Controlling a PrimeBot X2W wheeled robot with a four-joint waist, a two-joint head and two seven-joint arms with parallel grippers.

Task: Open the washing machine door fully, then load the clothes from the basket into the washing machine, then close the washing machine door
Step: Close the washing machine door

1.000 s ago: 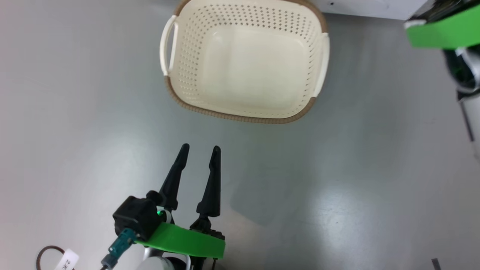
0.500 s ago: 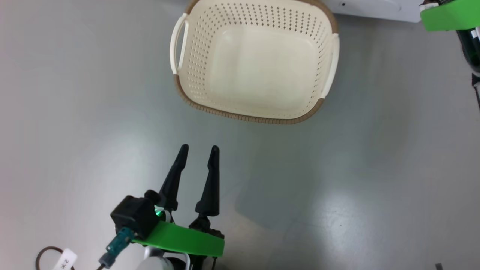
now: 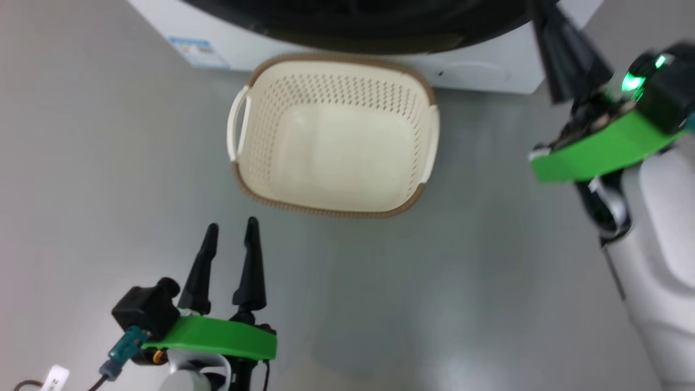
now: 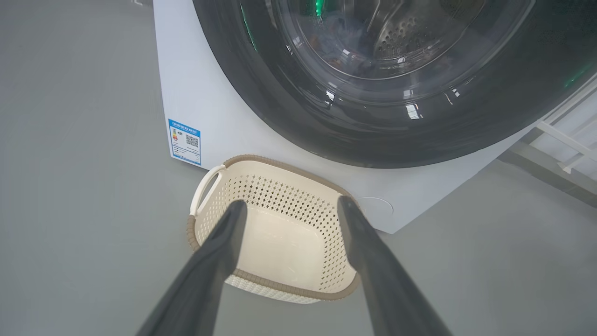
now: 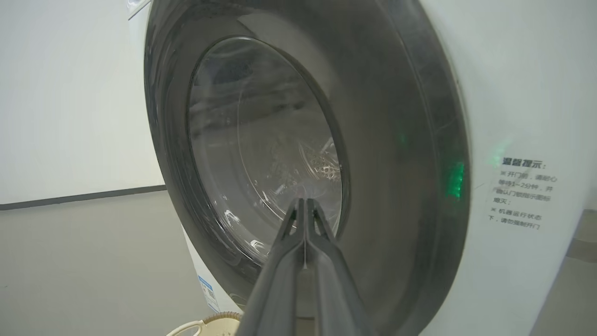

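The head camera looks almost straight down from high up at the grey floor (image 3: 108, 136). The basket (image 3: 255, 141) sits in the upper middle of its frame, and the foot of the washing machine (image 3: 488, 70) runs along the top edge. The left wrist camera sits well above the floor and looks forward along the left gripper (image 4: 291, 203), over the same basket, to the washing machine door (image 4: 396, 135) fairly near. The right wrist camera is very close to that door and looks along the right gripper (image 5: 302, 201) at a slant across its face. All three views share the basket rim and the blue sticker (image 3: 198, 50).
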